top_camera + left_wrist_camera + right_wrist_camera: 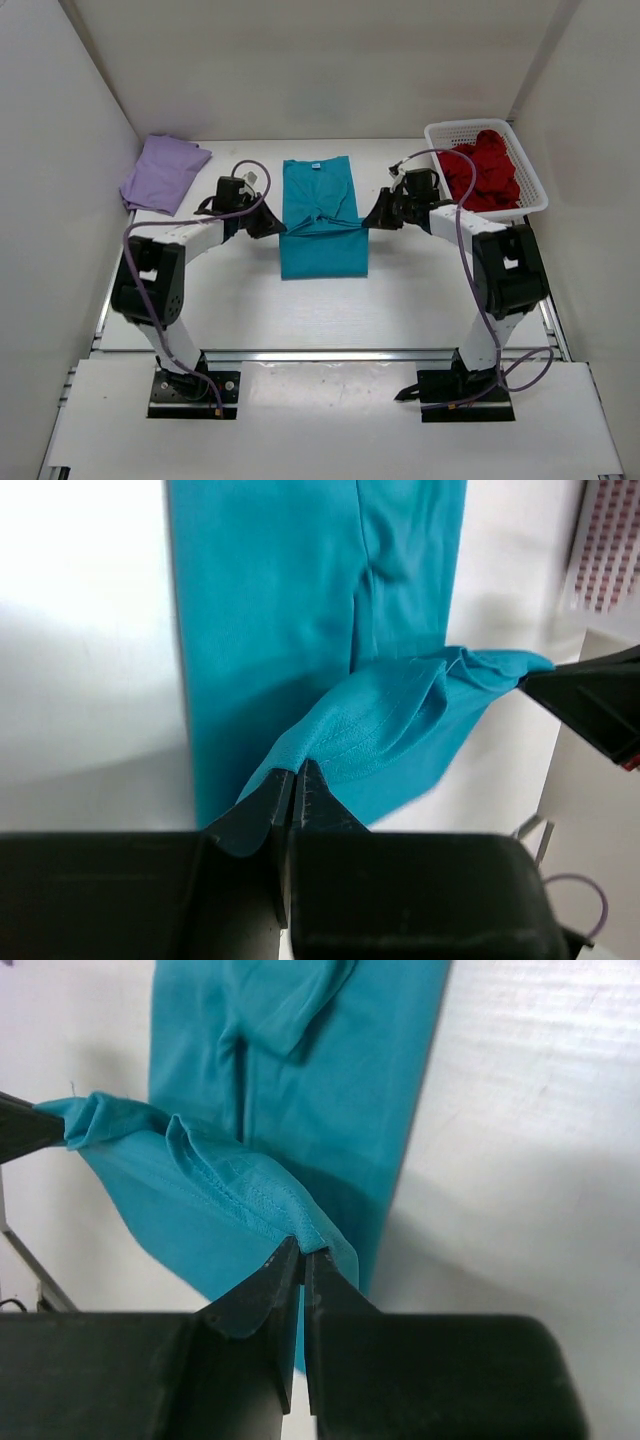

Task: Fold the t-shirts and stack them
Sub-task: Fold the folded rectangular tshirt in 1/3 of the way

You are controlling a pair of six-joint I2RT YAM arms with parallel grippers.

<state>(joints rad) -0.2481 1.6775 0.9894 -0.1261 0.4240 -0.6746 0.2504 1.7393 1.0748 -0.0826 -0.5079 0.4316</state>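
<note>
A teal t-shirt (320, 215) lies as a long strip in the middle of the table, collar at the far end. My left gripper (279, 226) is shut on its left corner of the hem (330, 742), and my right gripper (366, 222) is shut on the right corner (300, 1222). Between them the hem is lifted and stretched across the strip. A lavender t-shirt (163, 172) lies folded at the far left. A dark red t-shirt (482, 170) is bunched in the white basket (533, 180).
The white mesh basket stands at the far right against the side wall. White walls close in the table on three sides. Purple cables loop over both arms.
</note>
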